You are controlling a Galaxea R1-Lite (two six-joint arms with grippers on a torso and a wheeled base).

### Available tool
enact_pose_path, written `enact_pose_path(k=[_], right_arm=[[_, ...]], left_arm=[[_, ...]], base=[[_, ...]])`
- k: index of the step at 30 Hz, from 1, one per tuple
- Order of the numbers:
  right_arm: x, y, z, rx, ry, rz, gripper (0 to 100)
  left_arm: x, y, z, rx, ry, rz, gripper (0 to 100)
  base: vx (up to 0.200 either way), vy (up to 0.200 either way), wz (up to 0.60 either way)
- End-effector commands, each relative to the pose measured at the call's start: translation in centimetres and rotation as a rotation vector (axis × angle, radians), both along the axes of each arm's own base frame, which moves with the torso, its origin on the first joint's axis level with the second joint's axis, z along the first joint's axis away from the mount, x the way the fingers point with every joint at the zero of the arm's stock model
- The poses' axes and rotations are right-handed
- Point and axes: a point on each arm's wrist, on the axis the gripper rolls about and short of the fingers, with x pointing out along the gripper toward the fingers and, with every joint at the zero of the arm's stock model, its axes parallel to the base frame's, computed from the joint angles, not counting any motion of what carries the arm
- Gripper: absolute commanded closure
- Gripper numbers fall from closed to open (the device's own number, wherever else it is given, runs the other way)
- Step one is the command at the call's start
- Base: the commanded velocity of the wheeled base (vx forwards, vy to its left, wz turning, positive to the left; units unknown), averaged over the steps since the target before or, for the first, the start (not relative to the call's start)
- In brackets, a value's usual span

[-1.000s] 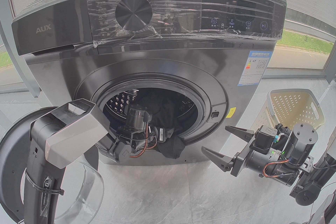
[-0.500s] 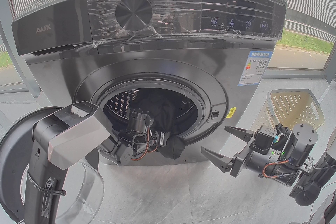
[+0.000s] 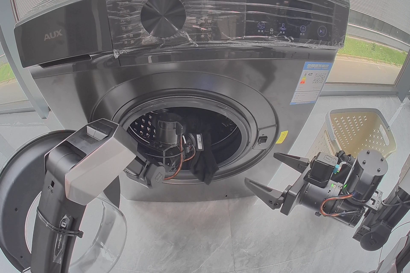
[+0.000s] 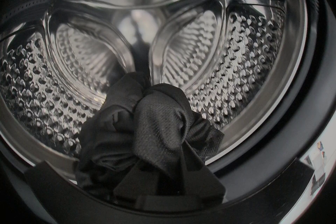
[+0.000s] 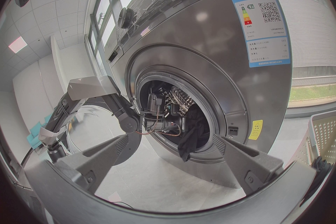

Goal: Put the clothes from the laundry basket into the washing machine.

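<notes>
head view, machine: washing machine (image 3: 192, 60) faces the camera, door (image 3: 15, 193) swung open on its left side
head view, left tool: left tool (image 3: 200, 149) in the round opening, clamped on black garment (image 3: 205, 163)
head view, garment: hangs from the tool across the opening's lower rim
head view, right tool: right tool (image 3: 277, 178) spread wide, empty, low in front of the machine
head view, basket: laundry basket (image 3: 331, 133) on the floor, right of the machine
left wrist, drum: drum (image 4: 224, 60) steel, dimpled
left wrist, garment: black garment (image 4: 154, 130) bunched at the drum's mouth, just ahead of the left tool (image 4: 168, 196)
right wrist, right tool: right tool (image 5: 175, 138) wide, facing the washing machine (image 5: 210, 42)
right wrist, garment: black garment (image 5: 189, 137) dangles over the rim from the left tool (image 5: 180, 123)
right wrist, basket: laundry basket (image 5: 323, 137) beside the machine
</notes>
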Motion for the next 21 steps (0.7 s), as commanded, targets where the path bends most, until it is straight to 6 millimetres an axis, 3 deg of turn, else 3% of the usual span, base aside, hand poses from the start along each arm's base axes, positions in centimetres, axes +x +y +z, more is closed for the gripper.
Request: enact_pose_path(k=[1, 7, 8, 17, 21], right_arm=[[0.0, 0.0, 0.0, 0.001, 0.0, -0.001, 0], [0.0, -0.1, 0.0, 0.002, 0.0, 0.0, 0], [-0.1, -0.1, 0.1, 0.002, -0.001, -0.001, 0], [-0.2, -0.2, 0.0, -0.001, 0.003, -0.001, 0], [-0.2, -0.2, 0.0, -0.001, 0.003, -0.001, 0]], left_arm=[[1.1, 0.1, 0.2, -0.023, -0.049, 0.029, 100], [0.9, 0.1, -0.1, -0.02, -0.052, 0.025, 100], [0.9, 0.1, 0.1, -0.025, -0.056, 0.025, 0], [-2.1, 1.0, -1.5, 0.06, 0.109, -0.064, 0], [-2.5, 1.2, -1.8, 0.07, 0.126, -0.077, 0]], base=[[0.0, 0.0, 0.0], [0.0, 0.0, 0.0], [0.0, 0.0, 0.0], [0.0, 0.0, 0.0], [0.0, 0.0, 0.0]])
